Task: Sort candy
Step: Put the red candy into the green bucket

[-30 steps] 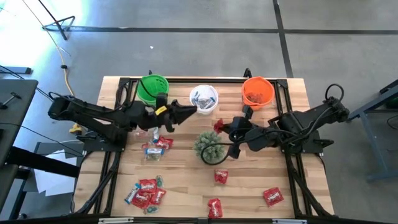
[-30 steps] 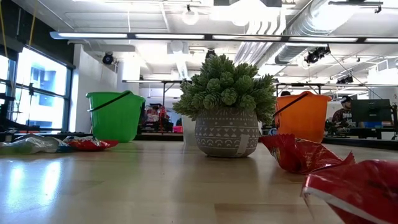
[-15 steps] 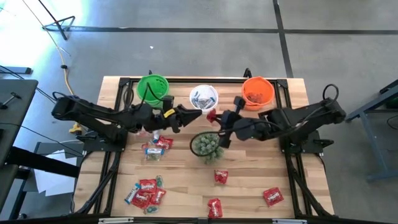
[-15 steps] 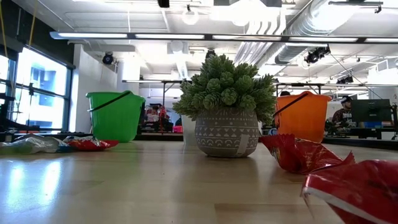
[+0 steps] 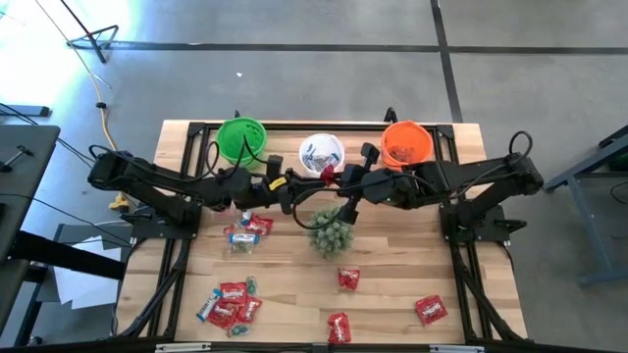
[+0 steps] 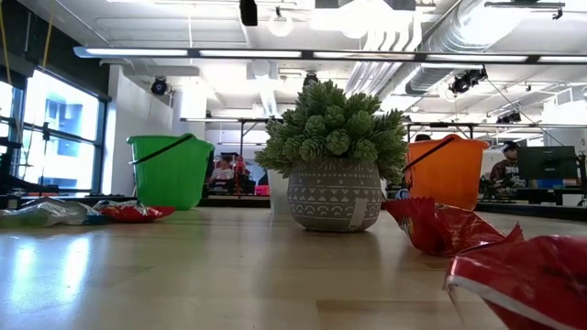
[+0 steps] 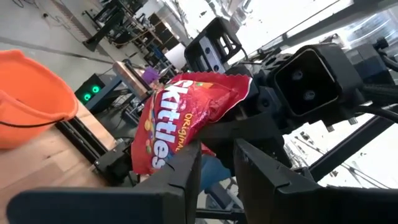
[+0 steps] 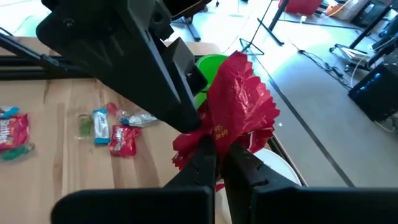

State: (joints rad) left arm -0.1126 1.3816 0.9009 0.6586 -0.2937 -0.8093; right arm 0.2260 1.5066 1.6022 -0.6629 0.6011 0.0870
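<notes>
**A:** Where does the candy lie, working outward from your edge?

**B:** At 7 o'clock there is a heap of red packets (image 5: 228, 304) with a few blue-and-white ones mixed in. Three single red ones (image 5: 348, 278) are spread from 6 to 5 o'clock. A smaller mixed cluster (image 5: 245, 230) lies at 9 o'clock, and the plant (image 5: 332, 233) sits mid-surface. Just past the plant, in the air, the two arms meet over one red packet (image 8: 239, 109).

**A:** Who has it?

**B:** The right gripper (image 8: 216, 146) is clamped on its lower edge. The left gripper (image 5: 294, 183) touches it from the 9 o'clock side, but I cannot tell whether it has a hold.

**A:** How do you do this well?

**B:** Make sure one grip is firm before you loosen the other, and pull level so the wrapper doesn't tear. The orange cup (image 5: 406, 143) at 1 o'clock looks the likely target. The white cup (image 5: 321, 154) at 12 holds pale wrappers, and the green cup (image 5: 240, 138) is at 11.

**A:** And the packet itself?

**B:** It's shiny red and crinkled, with white lettering. It's puffed and full, so it will probably hold its shape.
</notes>
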